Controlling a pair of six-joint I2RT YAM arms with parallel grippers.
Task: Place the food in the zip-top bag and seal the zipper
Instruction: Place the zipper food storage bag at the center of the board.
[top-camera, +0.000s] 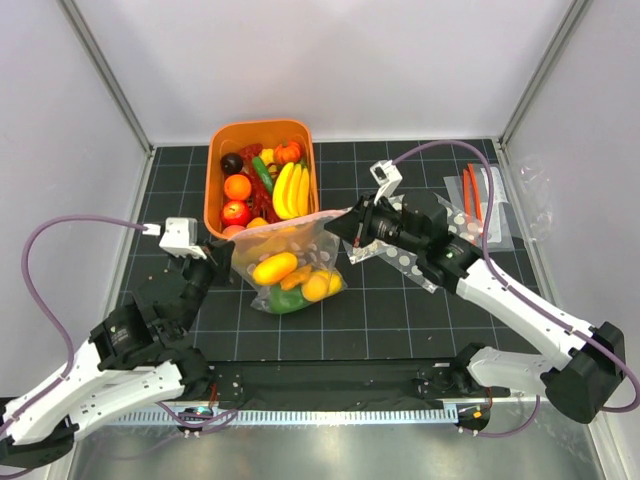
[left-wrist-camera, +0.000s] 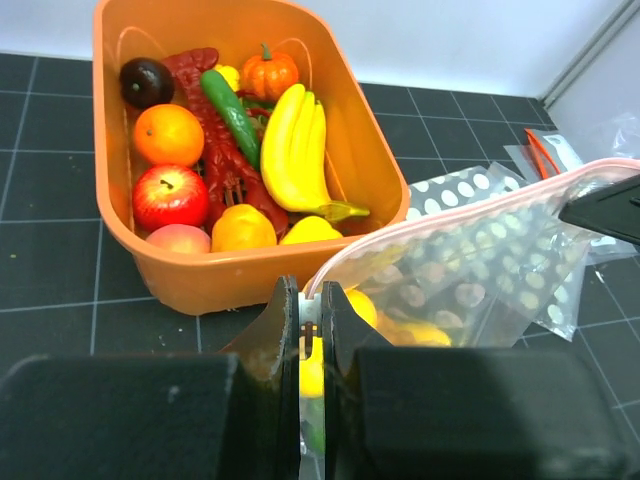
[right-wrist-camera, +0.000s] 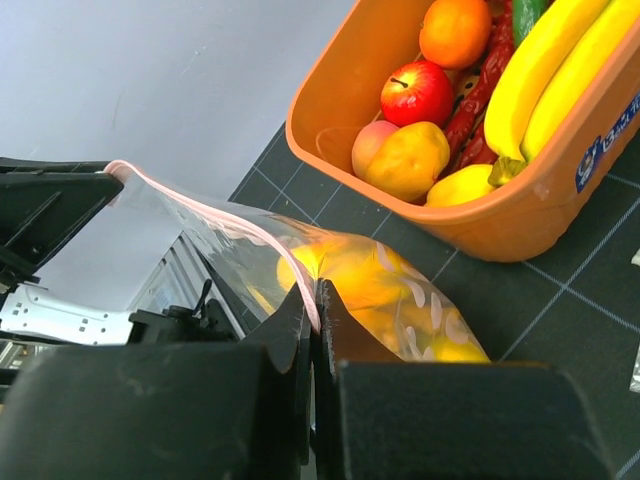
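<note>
The zip-top bag (top-camera: 292, 258) hangs stretched between my two grippers, in front of the orange bin. It holds yellow, orange and green food (top-camera: 276, 268). Its pale pink zipper (top-camera: 288, 224) runs as one taut line from gripper to gripper. My left gripper (top-camera: 229, 250) is shut on the zipper's left end, as the left wrist view (left-wrist-camera: 311, 290) shows. My right gripper (top-camera: 336, 228) is shut on the zipper near its right end, as the right wrist view (right-wrist-camera: 312, 292) shows. The zipper also shows in the left wrist view (left-wrist-camera: 460, 212) and the right wrist view (right-wrist-camera: 220, 215).
The orange bin (top-camera: 214, 170) stands at the back, behind the bag, with more toy fruit such as bananas (top-camera: 290, 188) and an apple (top-camera: 236, 212). White-polka-dotted bags (top-camera: 432, 258) lie under my right arm. Small clear bags with red-orange strips (top-camera: 472, 195) lie at the back right.
</note>
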